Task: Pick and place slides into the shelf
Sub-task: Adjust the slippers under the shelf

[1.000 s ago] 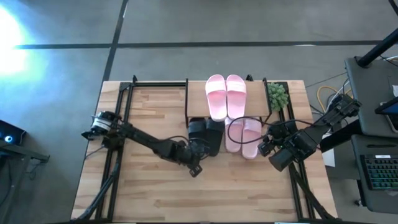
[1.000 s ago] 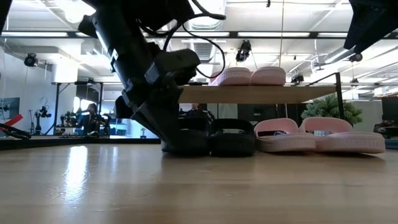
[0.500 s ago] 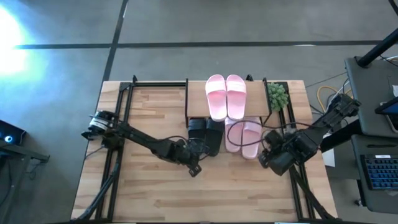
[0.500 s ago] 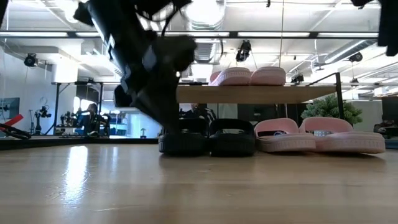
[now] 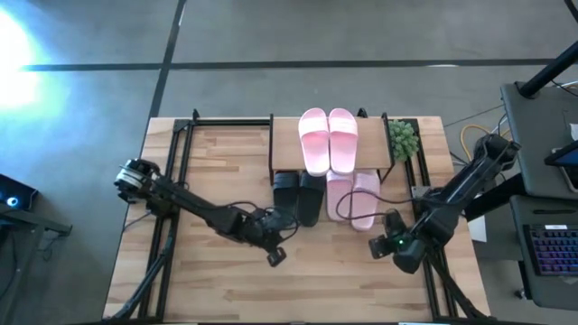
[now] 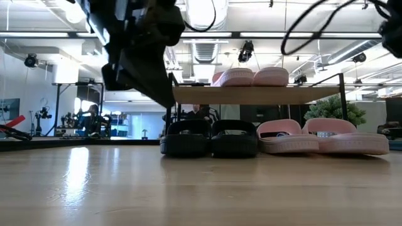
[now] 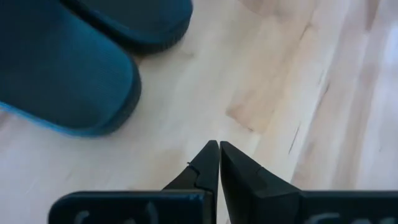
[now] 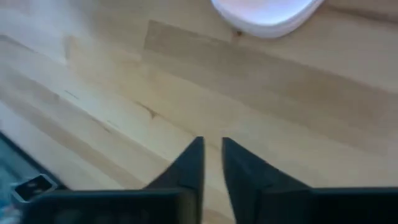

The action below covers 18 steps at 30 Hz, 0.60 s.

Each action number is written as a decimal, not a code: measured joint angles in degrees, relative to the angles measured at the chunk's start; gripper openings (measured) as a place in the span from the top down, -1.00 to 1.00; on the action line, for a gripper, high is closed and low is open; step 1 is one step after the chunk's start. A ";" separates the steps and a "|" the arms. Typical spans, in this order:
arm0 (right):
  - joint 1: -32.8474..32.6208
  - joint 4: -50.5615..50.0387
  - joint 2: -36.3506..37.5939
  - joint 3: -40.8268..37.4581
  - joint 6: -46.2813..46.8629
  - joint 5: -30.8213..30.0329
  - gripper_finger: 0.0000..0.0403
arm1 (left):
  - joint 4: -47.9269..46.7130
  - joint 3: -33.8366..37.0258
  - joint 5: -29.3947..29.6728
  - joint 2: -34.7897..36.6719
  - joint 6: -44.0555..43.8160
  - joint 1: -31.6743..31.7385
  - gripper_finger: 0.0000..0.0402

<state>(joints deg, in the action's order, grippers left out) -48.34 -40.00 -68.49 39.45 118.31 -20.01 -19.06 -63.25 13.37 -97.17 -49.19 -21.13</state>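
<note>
we are seeing all six slides [image 5: 328, 137] sitting on or under the shelf [image 5: 285, 140] at frame centre; left gripper [image 7: 217, 149] pinched empty, right gripper [image 8: 212, 144] nearly closed, empty.

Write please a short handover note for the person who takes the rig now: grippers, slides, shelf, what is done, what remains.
Left gripper: shut, empty, above the table just in front of the black slides.
Right gripper: nearly shut, empty, above bare table in front of the lower pink slides.
Shelf: one pink pair lies on the top board; the black pair and the other pink pair stand on the table under it.
Done: all six slides are at the shelf.
Left: apparently nothing; park the arms.
</note>
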 joint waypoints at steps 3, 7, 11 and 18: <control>-0.09 3.14 0.00 -2.64 2.57 -2.51 0.93 | 0.14 0.28 -0.09 0.00 -0.15 -0.58 1.00; 0.66 3.15 0.02 -4.66 4.95 -3.02 0.94 | -0.05 1.70 -0.29 0.00 -1.15 -0.72 1.00; 1.50 3.33 0.02 -6.41 6.60 -3.00 0.95 | 0.10 3.09 -0.22 0.00 -1.50 -0.70 1.00; 3.71 10.49 -0.04 -9.59 4.64 -2.69 0.95 | 0.59 4.40 -0.20 0.00 -1.49 -0.72 1.00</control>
<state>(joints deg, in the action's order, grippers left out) -44.63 -29.51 -68.53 29.86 122.96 -22.70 -18.47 -58.85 13.18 -97.17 -50.68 -21.85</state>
